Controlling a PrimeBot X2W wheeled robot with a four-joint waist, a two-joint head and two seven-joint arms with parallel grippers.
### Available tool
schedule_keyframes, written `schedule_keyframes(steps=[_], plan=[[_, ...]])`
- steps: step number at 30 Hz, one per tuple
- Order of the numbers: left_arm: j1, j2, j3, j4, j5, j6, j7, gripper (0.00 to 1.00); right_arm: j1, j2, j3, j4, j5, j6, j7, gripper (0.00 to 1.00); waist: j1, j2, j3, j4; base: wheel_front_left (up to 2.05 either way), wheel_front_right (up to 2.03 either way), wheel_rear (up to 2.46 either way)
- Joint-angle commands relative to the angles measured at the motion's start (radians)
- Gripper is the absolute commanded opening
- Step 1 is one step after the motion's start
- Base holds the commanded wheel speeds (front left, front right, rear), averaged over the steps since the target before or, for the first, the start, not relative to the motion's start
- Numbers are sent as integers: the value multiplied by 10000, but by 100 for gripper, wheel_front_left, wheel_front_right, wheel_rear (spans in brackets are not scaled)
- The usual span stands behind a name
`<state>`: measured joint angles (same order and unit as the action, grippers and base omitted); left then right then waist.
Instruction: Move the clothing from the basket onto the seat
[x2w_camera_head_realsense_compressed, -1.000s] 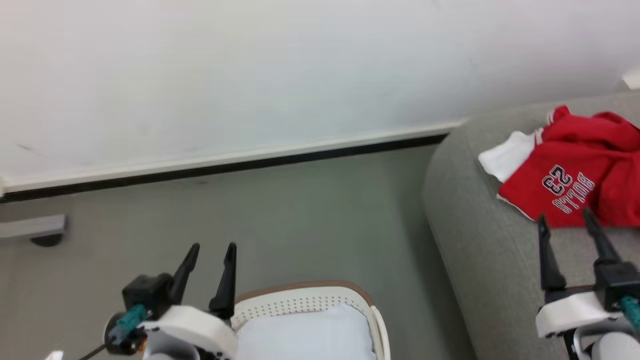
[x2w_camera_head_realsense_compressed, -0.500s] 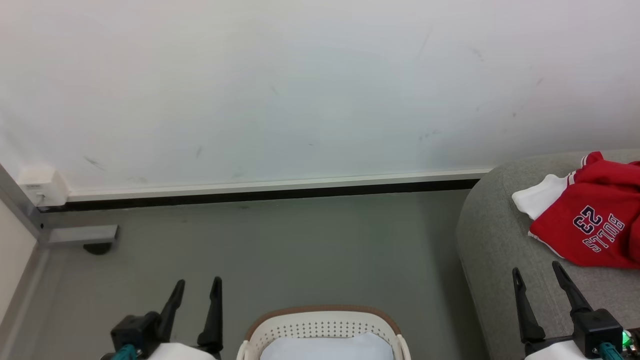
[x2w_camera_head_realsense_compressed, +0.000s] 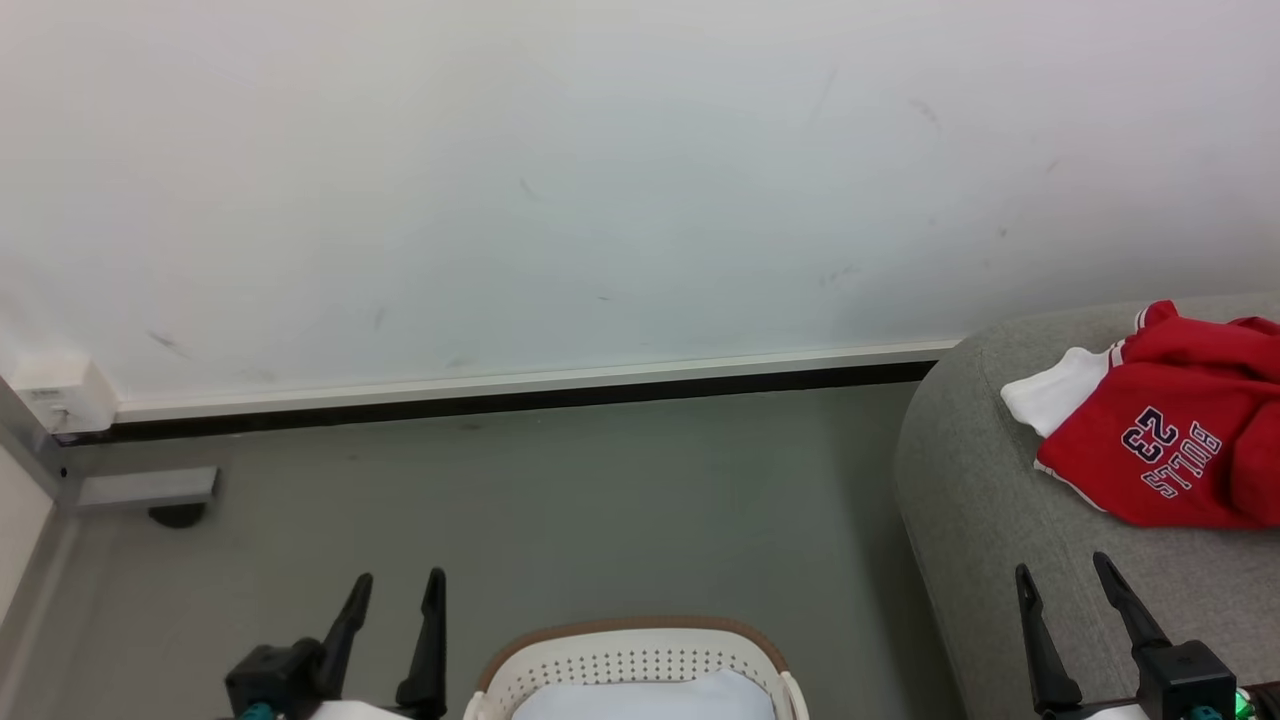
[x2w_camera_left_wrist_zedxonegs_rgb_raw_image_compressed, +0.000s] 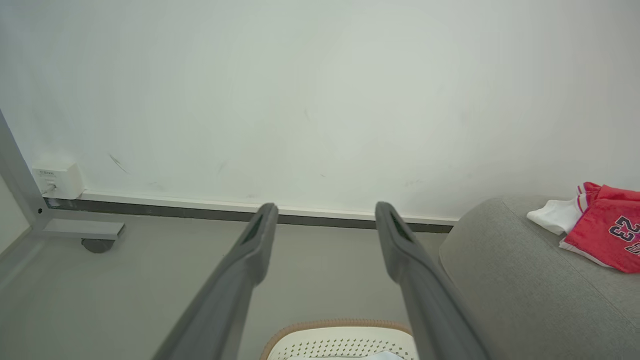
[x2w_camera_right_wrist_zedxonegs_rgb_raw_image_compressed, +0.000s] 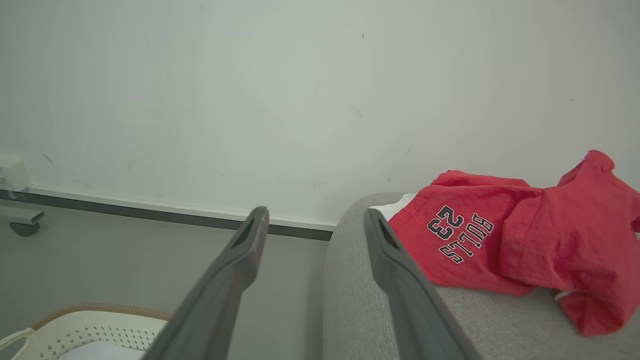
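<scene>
Head view: the left fingers (x2w_camera_head_realsense_compressed: 430, 630) rise from the lower left over the grey floor (x2w_camera_head_realsense_compressed: 560, 500), spread wide apart with nothing between them. The right fingers (x2w_camera_head_realsense_compressed: 1042, 640) rise from the lower right over the front of the seat (x2w_camera_head_realsense_compressed: 960, 520), also spread wide and empty. The white perforated basket (x2w_camera_head_realsense_compressed: 630, 628) with its brown rim band sits on the floor at the bottom edge, between the two arms. Something pale and smooth (x2w_camera_head_realsense_compressed: 650, 698) lies inside it; what it is cannot be told. The clothing (x2w_camera_head_realsense_compressed: 1170, 450), red with a white part and "BULLS 23" printed upside down, lies crumpled on the seat at the right, well apart from the basket and beyond the right fingertips. A white wall (x2w_camera_head_realsense_compressed: 600, 180) with a dark baseboard (x2w_camera_head_realsense_compressed: 500, 400) runs behind.

Left wrist view: the left fingers (x2w_camera_left_wrist_zedxonegs_rgb_raw_image_compressed: 255, 250) stand wide open and hold nothing, pointing at the wall. The basket rim (x2w_camera_left_wrist_zedxonegs_rgb_raw_image_compressed: 340, 325) shows below them. The seat (x2w_camera_left_wrist_zedxonegs_rgb_raw_image_compressed: 500, 270) curves up at the right with the clothing (x2w_camera_left_wrist_zedxonegs_rgb_raw_image_compressed: 605, 225) on top.

Right wrist view: the right fingers (x2w_camera_right_wrist_zedxonegs_rgb_raw_image_compressed: 245, 250) gape wide and empty. The clothing (x2w_camera_right_wrist_zedxonegs_rgb_raw_image_compressed: 500, 240) lies on the seat (x2w_camera_right_wrist_zedxonegs_rgb_raw_image_compressed: 360, 300), partly behind one finger in this view; whether it touches cannot be told. The basket (x2w_camera_right_wrist_zedxonegs_rgb_raw_image_compressed: 90, 325) is at the lower left.
</scene>
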<state>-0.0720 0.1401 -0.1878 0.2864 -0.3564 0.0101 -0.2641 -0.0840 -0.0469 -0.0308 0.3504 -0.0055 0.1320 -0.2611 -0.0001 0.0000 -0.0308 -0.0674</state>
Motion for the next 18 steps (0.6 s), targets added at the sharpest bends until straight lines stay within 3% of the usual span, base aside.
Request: schedule_keyframes(steps=[1,9,10,13,18], plan=[[141,-36,88,99,226,-96,-3,100,84,-38,21,27,65,-27,-30,100,1,0,-3,-21,0,0,0],[33,-311,276,513,402,-584,-3,100,0,-38,1,118,104,-27,-30,100,1,0,-3,-42,0,0,0],[-9,-308,246,524,412,-626,0,0,-2,0,-4,91,49,0,0,0,1,0,-3,-44,0,0,0],[102,-363,201,771,374,-626,24,0,79,65,-35,319,96,2,53,0,1,0,-4,-41,0,0,0],[-11,-399,469,769,-513,-682,347,0,-126,56,-270,405,1151,1,461,0,1,0,6,-12,0,0,0]])
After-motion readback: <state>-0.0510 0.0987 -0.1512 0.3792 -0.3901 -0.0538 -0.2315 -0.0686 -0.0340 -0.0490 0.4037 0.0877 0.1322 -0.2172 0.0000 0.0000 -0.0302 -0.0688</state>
